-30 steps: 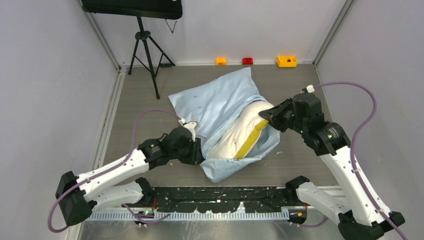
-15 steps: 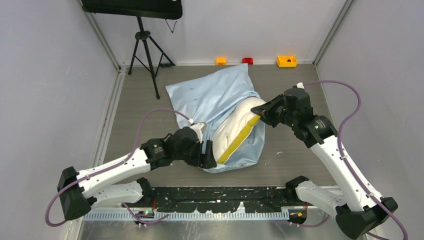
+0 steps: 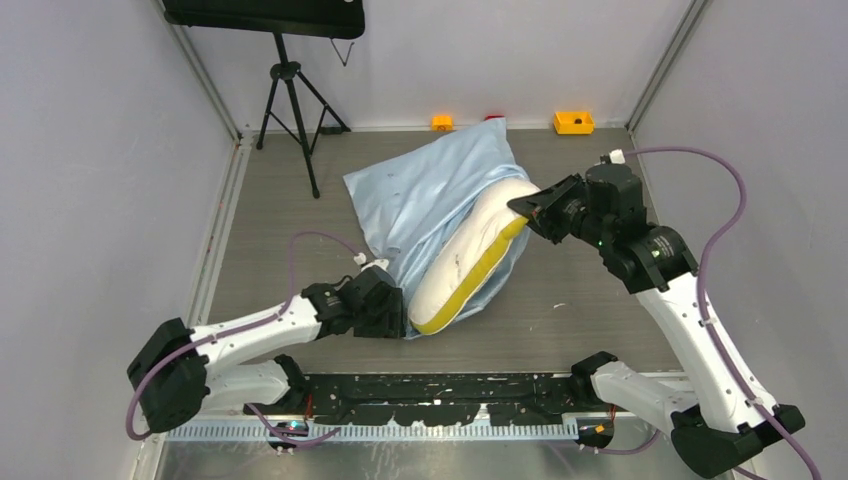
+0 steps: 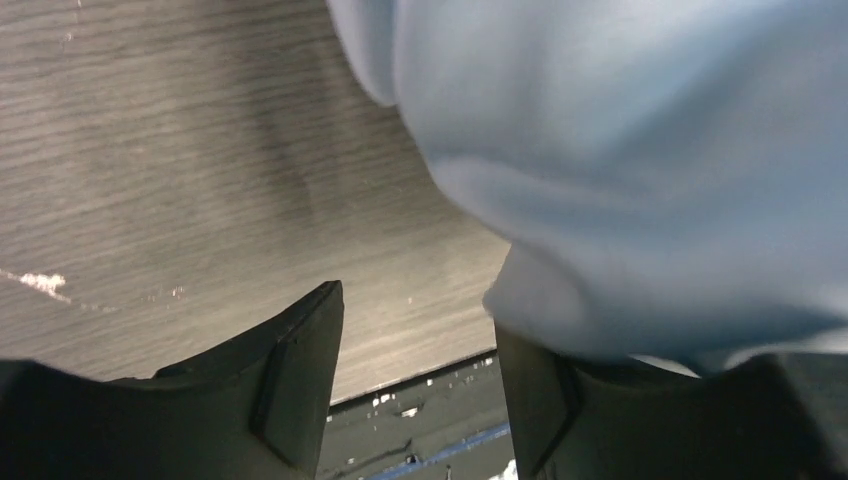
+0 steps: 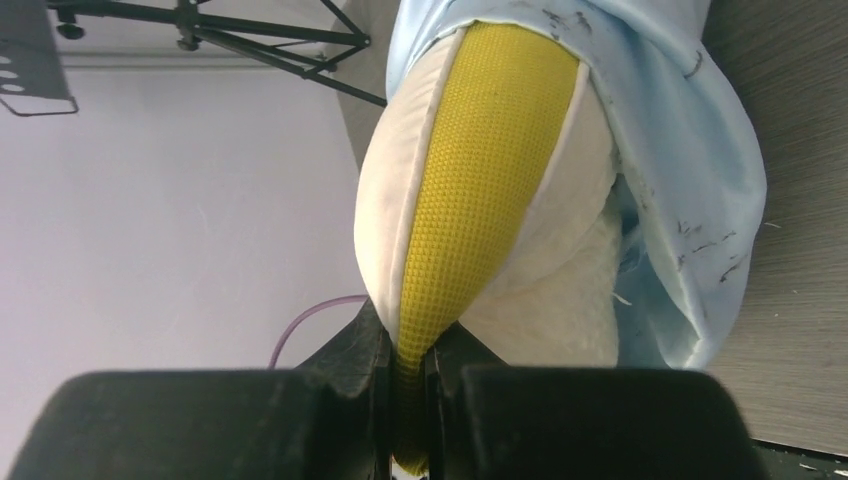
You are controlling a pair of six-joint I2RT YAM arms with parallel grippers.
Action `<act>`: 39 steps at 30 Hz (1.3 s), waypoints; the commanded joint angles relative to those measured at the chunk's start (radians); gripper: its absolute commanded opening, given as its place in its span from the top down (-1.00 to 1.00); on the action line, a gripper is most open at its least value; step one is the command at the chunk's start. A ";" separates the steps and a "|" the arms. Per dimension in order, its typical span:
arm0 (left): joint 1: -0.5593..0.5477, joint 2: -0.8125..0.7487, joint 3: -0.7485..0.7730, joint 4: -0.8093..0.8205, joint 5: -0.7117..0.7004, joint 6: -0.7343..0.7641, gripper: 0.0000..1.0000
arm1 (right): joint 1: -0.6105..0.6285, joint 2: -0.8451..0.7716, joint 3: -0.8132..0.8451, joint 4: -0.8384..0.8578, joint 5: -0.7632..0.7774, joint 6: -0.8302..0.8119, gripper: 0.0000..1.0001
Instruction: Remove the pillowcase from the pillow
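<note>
The right gripper (image 5: 408,352) is clamped on the yellow band of the one pillow (image 5: 385,200). The pillow lies half out of the single light-blue pillowcase (image 3: 430,190) on the table (image 3: 600,300). The left gripper (image 4: 415,335) has its jaws apart, with pillowcase fabric resting against one finger and nothing held.

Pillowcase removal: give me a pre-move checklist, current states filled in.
1. Anchor grip: right gripper clamped on the yellow band of the pillow: ok.
2. The pillowcase is out of that pinch: ok, only the band sits between the jaws.
3. Pull grip: left gripper holding the pillowcase: not ok. Jaws are open, fabric lies over one finger, and bare table shows in the gap.
4. Pillow partly exposed: ok. The near end and band are out, the far end is covered.
5. Pillowcase apart from the tripod: ok in the top view.
</note>
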State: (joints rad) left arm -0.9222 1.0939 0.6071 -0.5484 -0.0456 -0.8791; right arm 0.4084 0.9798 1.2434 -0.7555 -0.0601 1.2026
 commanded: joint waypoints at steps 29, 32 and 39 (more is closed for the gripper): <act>0.100 0.018 0.170 0.123 -0.227 0.096 -0.44 | -0.010 -0.174 0.118 0.004 0.049 -0.185 1.00; 0.101 -0.110 0.181 0.012 -0.175 0.083 -0.52 | -0.010 -0.168 0.095 0.006 0.057 -0.207 0.99; 0.102 -0.305 0.228 -0.061 -0.018 0.149 -0.63 | -0.008 -0.205 0.000 0.094 -0.082 -0.342 0.99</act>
State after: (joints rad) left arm -0.8223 0.8574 0.7872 -0.5613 -0.1871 -0.7921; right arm 0.4019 0.8085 1.2743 -0.8402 -0.0681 0.9615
